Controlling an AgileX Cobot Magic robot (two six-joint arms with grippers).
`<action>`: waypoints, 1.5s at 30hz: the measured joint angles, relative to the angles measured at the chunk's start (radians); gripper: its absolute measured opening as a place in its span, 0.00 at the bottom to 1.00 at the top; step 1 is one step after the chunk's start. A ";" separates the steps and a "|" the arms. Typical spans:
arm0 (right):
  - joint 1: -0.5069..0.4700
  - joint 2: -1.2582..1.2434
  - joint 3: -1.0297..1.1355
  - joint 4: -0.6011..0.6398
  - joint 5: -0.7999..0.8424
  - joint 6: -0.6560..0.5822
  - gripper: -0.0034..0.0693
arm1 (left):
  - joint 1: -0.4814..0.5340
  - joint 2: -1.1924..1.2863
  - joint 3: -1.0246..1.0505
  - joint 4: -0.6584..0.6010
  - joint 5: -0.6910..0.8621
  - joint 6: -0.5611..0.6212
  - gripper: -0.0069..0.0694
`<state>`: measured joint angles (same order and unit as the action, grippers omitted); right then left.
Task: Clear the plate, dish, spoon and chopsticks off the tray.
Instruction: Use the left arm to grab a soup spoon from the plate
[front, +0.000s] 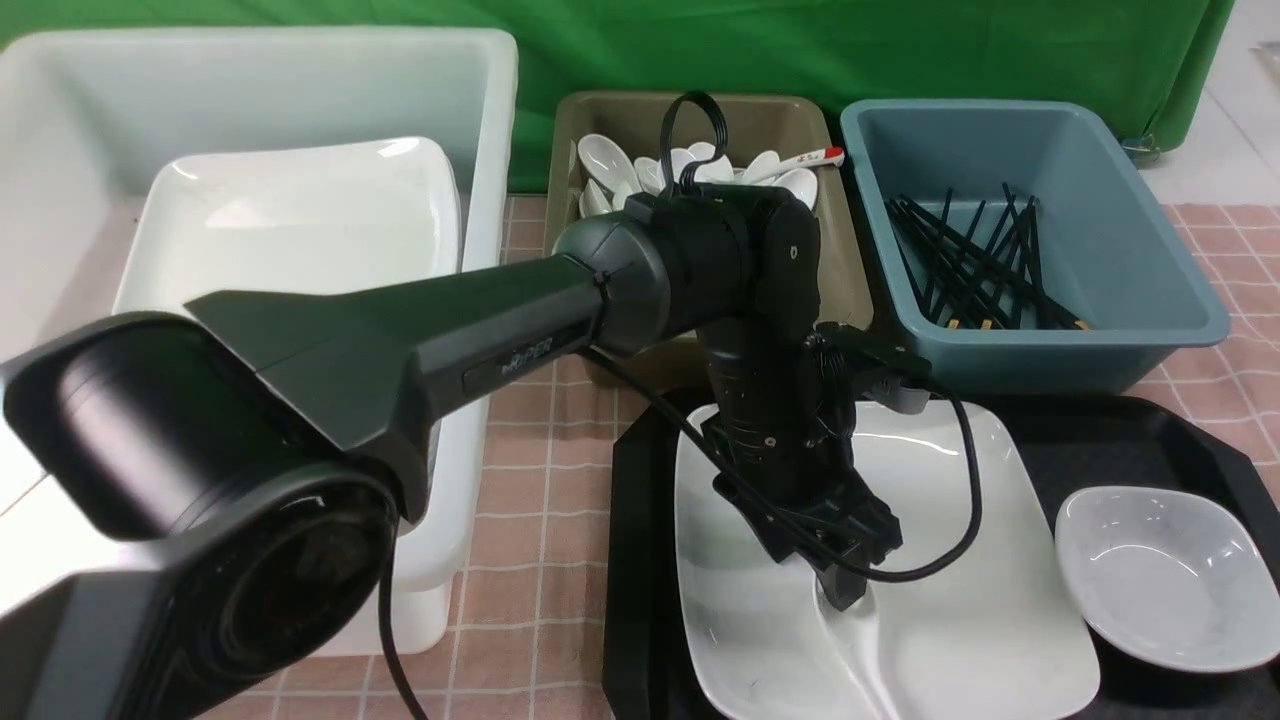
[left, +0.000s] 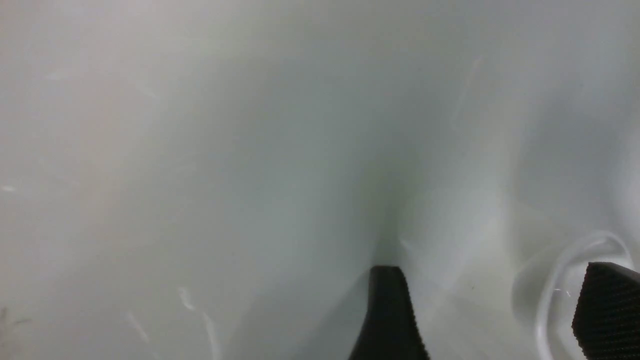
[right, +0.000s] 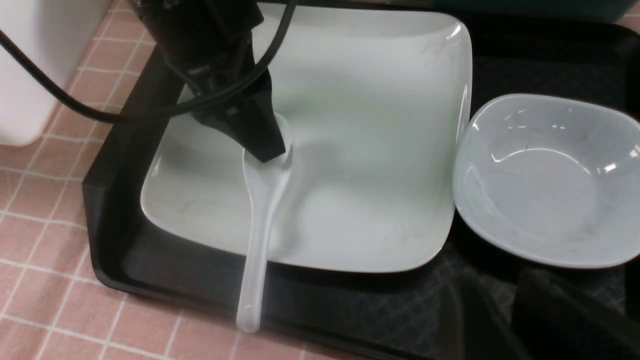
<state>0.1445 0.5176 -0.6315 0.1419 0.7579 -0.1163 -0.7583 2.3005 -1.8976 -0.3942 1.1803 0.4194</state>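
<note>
**Q:** What is laid out on the checked tablecloth (front: 520, 480) before the green backdrop (front: 900, 50)?

**A:** The tray (front: 640, 600) is set nearest the robot. The plate (front: 960, 640) lies on it, with the dish (front: 1165, 580) just beside the plate. The spoon (right: 260, 210) rests on the plate, its handle reaching out past the plate's rim. Chopsticks (front: 980, 260) are seen only in the blue bin (front: 1100, 340) behind; none can be made out on the tray.

**Q:** Why is the left gripper (front: 850, 580) held low over the plate?

**A:** A pick of the spoon is judged to be in preparation. The jaws stand wide apart at the spoon's bowl, and nothing is clamped. The spoon is best taken first, since it could slide if the plate were lifted.

**Q:** And the right gripper (right: 540, 315)?

**A:** Only a dark blur is shown near the dish, so its opening cannot be told.
</note>
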 joint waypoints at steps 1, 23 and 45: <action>0.000 0.000 0.000 0.000 0.000 0.000 0.32 | 0.000 0.001 0.000 -0.010 0.000 0.000 0.71; 0.000 0.000 0.000 0.000 0.000 0.003 0.36 | 0.000 0.038 -0.011 -0.099 -0.012 -0.008 0.27; 0.000 0.000 0.000 0.000 0.000 0.003 0.38 | 0.052 -0.068 -0.174 -0.031 0.023 -0.131 0.23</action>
<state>0.1445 0.5176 -0.6315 0.1419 0.7579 -0.1133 -0.7059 2.2330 -2.0718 -0.4248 1.2029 0.2881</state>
